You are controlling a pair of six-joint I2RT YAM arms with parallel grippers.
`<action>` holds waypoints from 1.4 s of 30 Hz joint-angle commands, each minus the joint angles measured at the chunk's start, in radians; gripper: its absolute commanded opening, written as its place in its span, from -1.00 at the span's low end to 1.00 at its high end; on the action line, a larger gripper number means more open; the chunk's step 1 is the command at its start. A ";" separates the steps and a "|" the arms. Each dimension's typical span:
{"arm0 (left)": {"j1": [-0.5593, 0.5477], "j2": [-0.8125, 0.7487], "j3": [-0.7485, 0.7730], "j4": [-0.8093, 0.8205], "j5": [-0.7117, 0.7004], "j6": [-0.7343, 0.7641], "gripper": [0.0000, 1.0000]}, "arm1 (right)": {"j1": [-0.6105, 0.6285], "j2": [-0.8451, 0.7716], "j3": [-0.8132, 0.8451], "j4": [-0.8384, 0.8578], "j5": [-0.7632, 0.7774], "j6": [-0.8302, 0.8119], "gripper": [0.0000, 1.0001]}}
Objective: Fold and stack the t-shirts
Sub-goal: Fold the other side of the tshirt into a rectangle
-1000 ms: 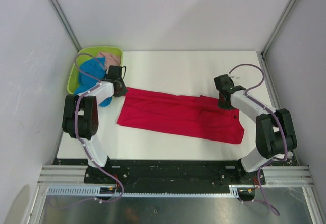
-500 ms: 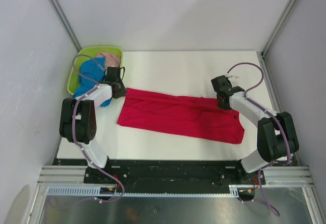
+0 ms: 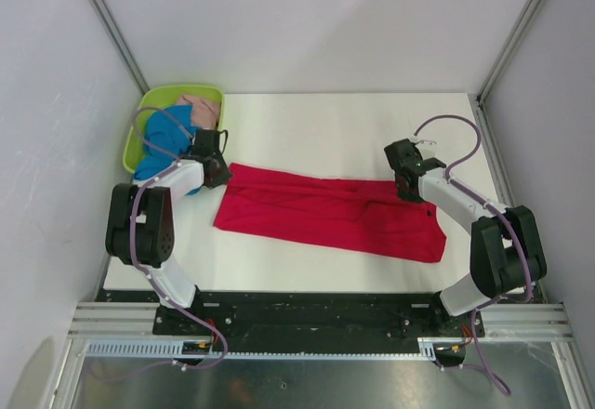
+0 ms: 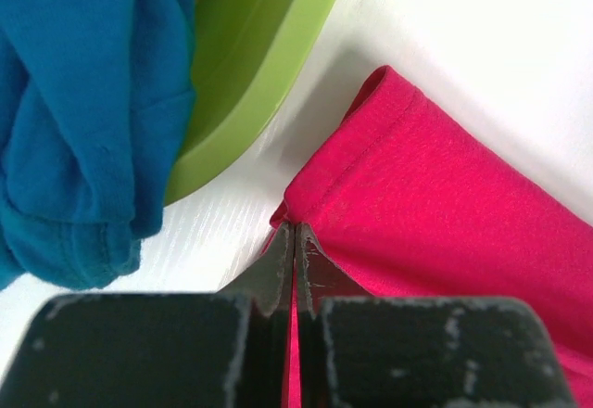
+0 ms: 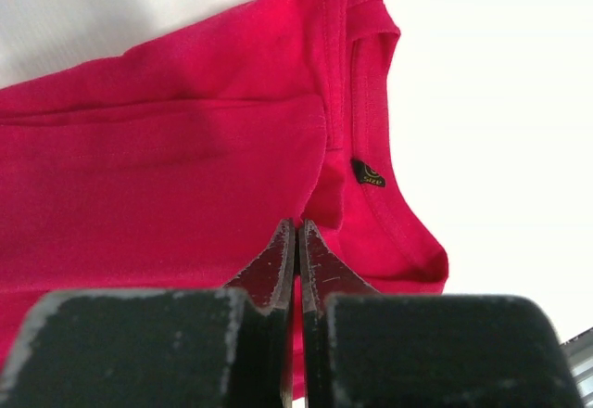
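In the top external view, the red t-shirt is seen laid out as a long band across the white tabletop. The left claw is set at the shirt's far left corner, and the right claw at its far edge toward the right end. A lime-green basket is seated at the tabletop's far left corner. The blue t-shirt is draped over its near rim and the pale pink t-shirt is bunched at its far side. The step in hand is judged to be a fold of the red shirt, with the other two not yet dealt with.

In the left wrist view, the fingertips are pressed together with a ridge of red hem pinched between them. The basket's rim is just beside this corner, and blue cloth hangs down to the tabletop close by. Both could be snagged if the corner were carried sideways.

In the right wrist view, the claw is likewise closed on red cloth, just beside the collar. A small black size label is exposed inside the neckline. The next move is judged to call for both claws to open, with the far edge let go where it lies so that no slack is bunched between them.
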 commanded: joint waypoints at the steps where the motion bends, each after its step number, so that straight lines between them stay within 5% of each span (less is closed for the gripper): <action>1: -0.006 -0.061 -0.018 0.023 0.002 -0.017 -1.00 | 0.018 -0.015 -0.011 -0.014 0.038 0.029 -1.00; 30: -0.011 -0.043 -0.057 0.007 0.013 -0.047 -1.00 | 0.028 0.029 -0.055 0.057 -0.019 0.011 -1.00; 38: -0.011 -0.089 -0.025 -0.015 0.013 -0.021 -0.28 | 0.006 -0.047 -0.055 0.059 -0.111 -0.018 -0.37; 42: -0.010 -0.125 0.002 -0.028 0.013 -0.008 -0.08 | -0.031 -0.139 -0.041 0.051 -0.198 -0.042 -0.25</action>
